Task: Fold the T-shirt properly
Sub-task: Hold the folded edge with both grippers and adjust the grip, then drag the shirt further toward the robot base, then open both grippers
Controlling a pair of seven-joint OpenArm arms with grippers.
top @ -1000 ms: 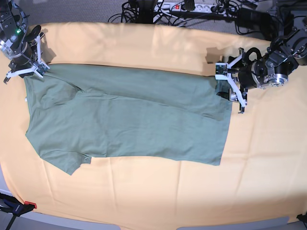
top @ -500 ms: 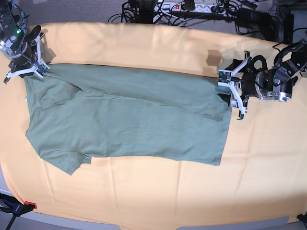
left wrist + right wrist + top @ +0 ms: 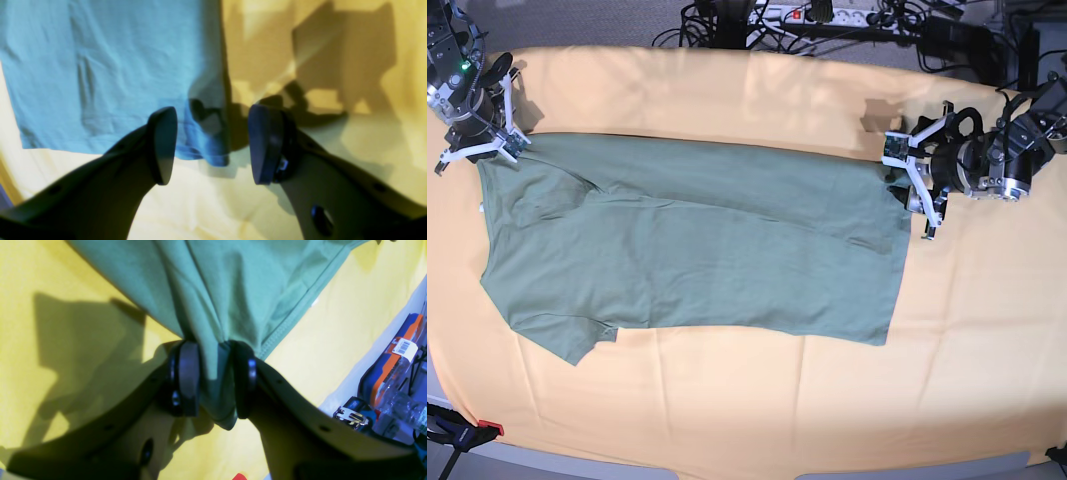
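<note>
The sage-green T-shirt lies with its far side folded over on the yellow-orange cloth, the near sleeve sticking out to the left and hem to the right. My left gripper is open at the shirt's far right corner. In the left wrist view, my left gripper has its fingers apart on either side of the corner of the shirt, which looks bluish here. My right gripper is at the shirt's far left corner. In the right wrist view, my right gripper is shut on a bunched fold of the shirt.
Cables and a power strip lie beyond the cloth's far edge. A plastic bottle and an orange-blue package lie off the cloth beside my right arm. A red-tipped clamp sits at the front left corner.
My left arm's wrist has swung down, then back up and slightly right, the open gripper staying at the shirt's right corner. The shirt and my right arm have not moved.
</note>
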